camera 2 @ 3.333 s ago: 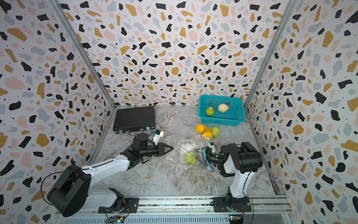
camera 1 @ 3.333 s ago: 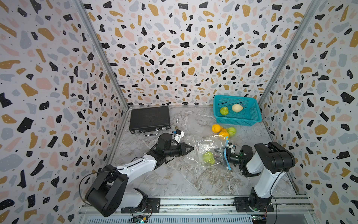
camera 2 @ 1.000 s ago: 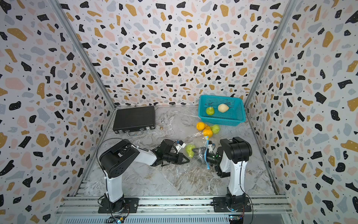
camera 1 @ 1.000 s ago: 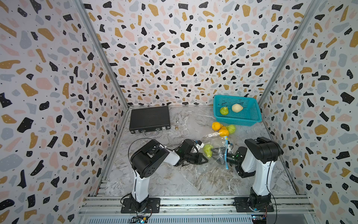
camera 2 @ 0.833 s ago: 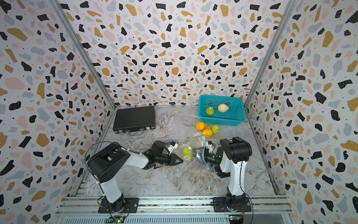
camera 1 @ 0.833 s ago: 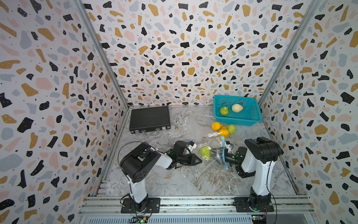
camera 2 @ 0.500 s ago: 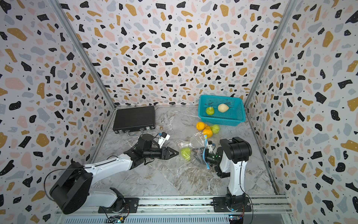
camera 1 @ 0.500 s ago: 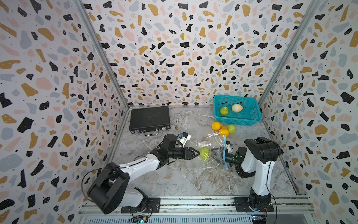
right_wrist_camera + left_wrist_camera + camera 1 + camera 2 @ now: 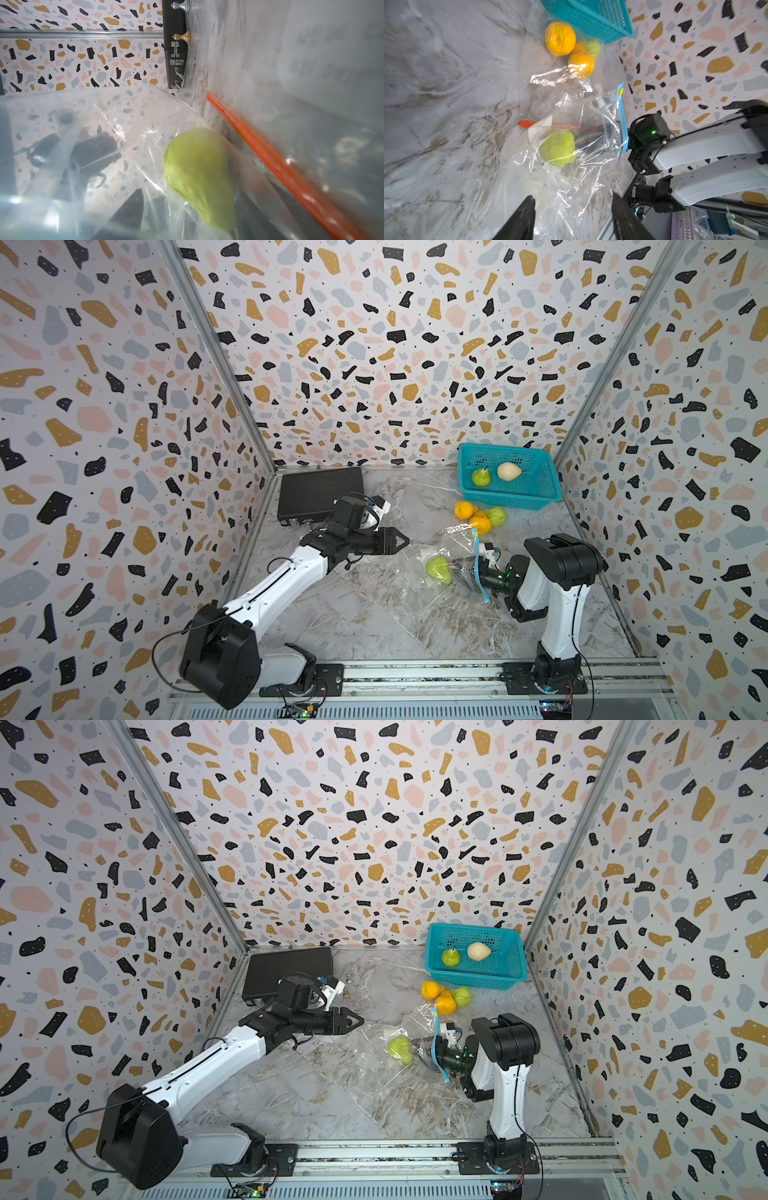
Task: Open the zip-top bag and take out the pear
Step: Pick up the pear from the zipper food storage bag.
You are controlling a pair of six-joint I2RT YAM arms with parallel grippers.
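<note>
The pear [image 9: 437, 569] in the zip-top bag [image 9: 593, 124] lies crosswise on the counter, narrow end toward the right gripper [image 9: 457, 568]. I cannot tell whether that gripper clamps it. The left gripper [image 9: 404, 540] gapes, empty.

A yellow-green pear [image 9: 438, 569] is seen through a clear zip-top bag [image 9: 459, 539] edged in blue; a grey-marbled desk [image 9: 353, 622] and, at one o'clock, a teal basket [image 9: 515, 497] are shown.

marble tabletop [image 9: 353, 622] bears bag [image 9: 419, 556], oranges [image 9: 465, 510], basket [image 9: 511, 499], case [image 9: 320, 489].

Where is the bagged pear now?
In both top views the pear sits inside the clear bag, right of table centre, close by the right gripper.
</note>
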